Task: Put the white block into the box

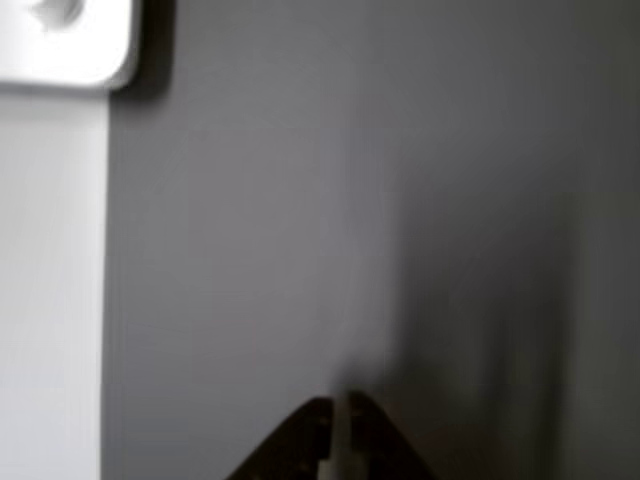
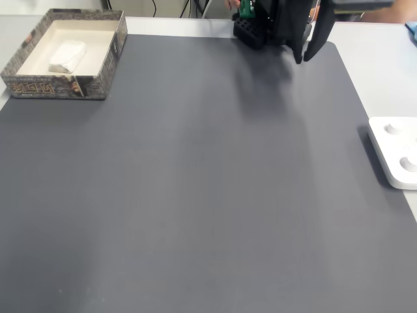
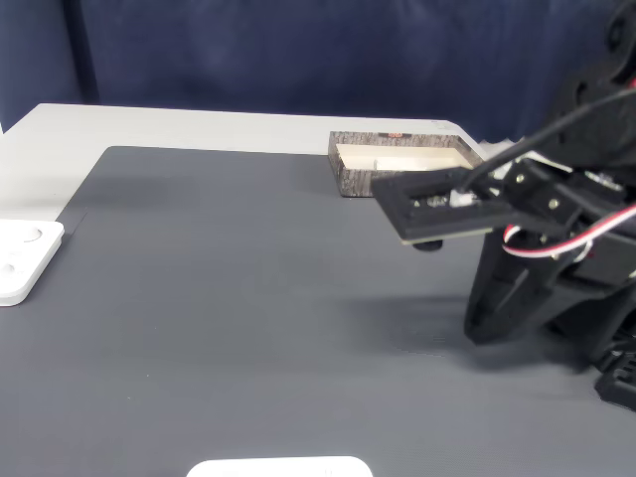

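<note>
1. In a fixed view, the box [image 2: 62,55] is sitting at the far left corner of the mat [image 2: 195,182], with the white block [image 2: 68,56] lying inside it.
2. In that view, the arm [image 2: 280,23] is standing at the far edge of the mat, right of centre and well apart from the box, and its gripper [image 2: 305,57] is hanging above the mat.
3. The flat device [image 2: 396,151] is lying at the mat's right edge, partly on the table [image 2: 378,72].
4. In another fixed view, the box [image 3: 402,163] is sitting behind the arm [image 3: 537,248], and the device [image 3: 25,258] is lying far left.
</note>
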Controlling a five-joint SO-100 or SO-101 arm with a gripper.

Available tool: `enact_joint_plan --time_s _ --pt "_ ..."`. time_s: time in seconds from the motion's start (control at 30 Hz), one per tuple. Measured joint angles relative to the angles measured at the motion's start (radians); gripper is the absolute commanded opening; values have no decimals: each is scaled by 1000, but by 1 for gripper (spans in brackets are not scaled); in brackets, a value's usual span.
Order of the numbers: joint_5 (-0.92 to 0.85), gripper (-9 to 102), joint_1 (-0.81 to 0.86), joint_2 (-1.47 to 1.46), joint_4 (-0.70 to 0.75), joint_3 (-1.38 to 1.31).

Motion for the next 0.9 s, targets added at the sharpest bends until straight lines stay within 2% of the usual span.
enact_joint_plan --time_s 0.5,0.9 --pt "71 -2 69 299 -103 244" --pt "75 -2 106 310 -115 250"
